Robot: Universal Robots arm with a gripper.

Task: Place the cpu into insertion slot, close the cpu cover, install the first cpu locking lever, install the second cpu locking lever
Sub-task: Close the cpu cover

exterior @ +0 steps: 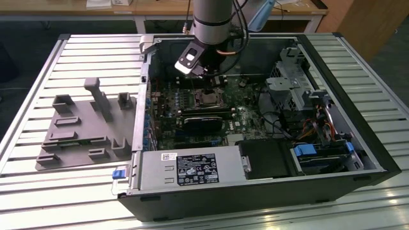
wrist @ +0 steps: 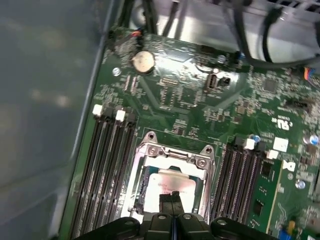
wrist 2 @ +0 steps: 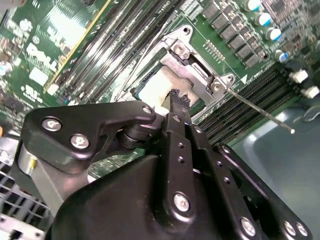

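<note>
Silver-grey flat square metal-topped cpu: seated flat in the square socket on the green motherboard, between two banks of long black memory slots. Placement judged done.
Thin silvery square-framed metal cpu cover: appears to lie down around the chip, whose pale top shows through the large window. Whether it is pressed fully home cannot be told.
First locking lever: a thin bare metal rod angles away from the socket corner in the second wrist view. Judged unlatched.
Second locking lever: state cannot be told.
Black two-fingered gripper: fingers drawn together with no gap, nothing seen between them. The tips are at the chip's edge beside the frame; touching or just above cannot be told.
Work left, as judged: both levers, and the cover seating to be confirmed.
Black tower computer case: lies on its side, open, on the slatted metal table. It holds the motherboard, a larger black rectangular block near the socket, and a silver labelled box along the near wall.
Grey moulded holder plate with raised blocks and posts: lies on the table just beside the case, at the exterior view's left.
</note>
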